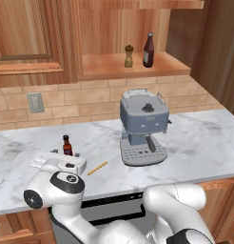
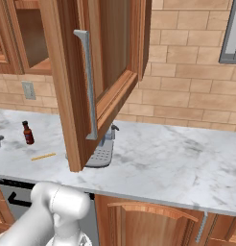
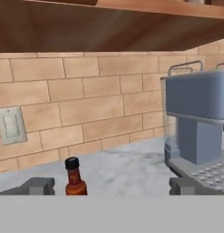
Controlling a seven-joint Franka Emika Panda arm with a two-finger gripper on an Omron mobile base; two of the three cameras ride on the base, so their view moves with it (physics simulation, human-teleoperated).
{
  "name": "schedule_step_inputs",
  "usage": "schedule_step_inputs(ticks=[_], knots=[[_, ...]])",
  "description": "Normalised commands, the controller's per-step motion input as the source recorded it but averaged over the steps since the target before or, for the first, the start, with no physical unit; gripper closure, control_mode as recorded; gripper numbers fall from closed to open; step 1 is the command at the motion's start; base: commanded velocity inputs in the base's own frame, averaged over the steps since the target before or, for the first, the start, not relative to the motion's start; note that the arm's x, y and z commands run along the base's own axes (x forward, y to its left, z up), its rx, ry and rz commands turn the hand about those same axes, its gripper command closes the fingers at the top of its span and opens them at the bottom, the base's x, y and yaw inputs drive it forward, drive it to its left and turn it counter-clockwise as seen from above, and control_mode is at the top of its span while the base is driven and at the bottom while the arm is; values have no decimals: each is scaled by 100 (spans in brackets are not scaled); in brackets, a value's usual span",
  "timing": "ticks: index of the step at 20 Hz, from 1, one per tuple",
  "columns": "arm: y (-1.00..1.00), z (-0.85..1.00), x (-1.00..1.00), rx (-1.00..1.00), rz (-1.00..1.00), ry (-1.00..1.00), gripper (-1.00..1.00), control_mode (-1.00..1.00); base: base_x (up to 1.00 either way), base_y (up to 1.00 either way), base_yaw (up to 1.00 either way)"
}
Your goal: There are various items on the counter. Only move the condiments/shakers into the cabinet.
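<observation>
The small black-capped, red-labelled sauce bottle [image 1: 67,145] [image 2: 27,133] [image 3: 75,178] stands upright on the marble counter [image 1: 195,138], left of the coffee machine. My gripper [image 3: 112,186] [image 1: 63,157] hovers low just in front of it, open, and the bottle stands ahead in the left half of the gap between the fingertips [image 3: 38,185]. Nothing is held. The tan pepper shaker [image 1: 129,56] and the dark brown glass bottle [image 1: 148,50] stand side by side on the shelf floor of the open cabinet [image 1: 104,66].
A grey espresso machine [image 1: 142,126] [image 3: 200,118] sits right of the bottle. A thin yellow stick [image 1: 97,167] [image 2: 43,156] lies near the counter's front. A wall outlet [image 1: 35,102] is on the brick backsplash. An open cabinet door [image 2: 91,81] juts forward over the counter.
</observation>
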Motion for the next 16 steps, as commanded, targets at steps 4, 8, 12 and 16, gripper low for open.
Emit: schedule_step_inputs(ticks=[4, 8, 12, 16], knots=[[0, -1, 45, 0, 0, 19, -100, -100, 0, 0, 0], [0, -9, 43, 0, 0, 22, -100, -100, 0, 0, 0], [0, -21, 18, 0, 0, 17, -100, -100, 0, 0, 0], [0, -25, 13, 0, 0, 19, -100, -100, 0, 0, 0]])
